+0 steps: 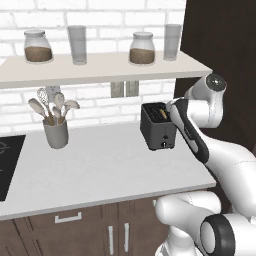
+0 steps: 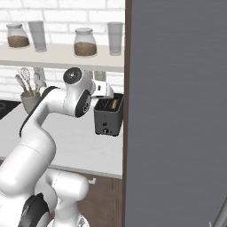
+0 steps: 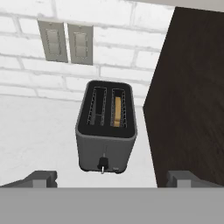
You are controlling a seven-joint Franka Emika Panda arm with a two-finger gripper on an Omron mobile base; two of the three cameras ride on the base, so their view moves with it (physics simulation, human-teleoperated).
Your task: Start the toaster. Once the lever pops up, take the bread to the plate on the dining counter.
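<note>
Standing near the back of the light grey counter (image 1: 100,165), the toaster (image 1: 158,127) sits close to the brick wall (image 1: 100,105), just beside the dark wood panel (image 1: 220,35) that bounds the counter on the right. In the hand view, the toaster (image 3: 106,127) appears from above and in front: two top slots, with the bread (image 3: 117,111) sunk upright in the right-hand slot and the left-hand slot holding nothing. A small knob (image 3: 103,165) sits low on the front face. Two wall outlets (image 3: 65,42) are mounted on the brick behind it.

The gripper (image 3: 111,177) hangs above and in front of the toaster, with its two dark fingertips (image 3: 43,177) set wide apart at the bottom corners of the hand view. Nothing lies between them, and they do not touch the toaster. In the left base view, the arm's forearm (image 1: 192,132) crosses just in front of the toaster's right side.

In the right base view, the toaster (image 2: 108,116) shows past the arm's elbow, with the bread's (image 2: 115,104) tan edge visible in the slot.

A shelf (image 1: 100,67) above the counter carries two jars (image 1: 38,46) with brown contents and two glasses (image 1: 77,44). A grey holder of utensils (image 1: 55,127) stands at the left of the counter, well apart from the toaster
</note>
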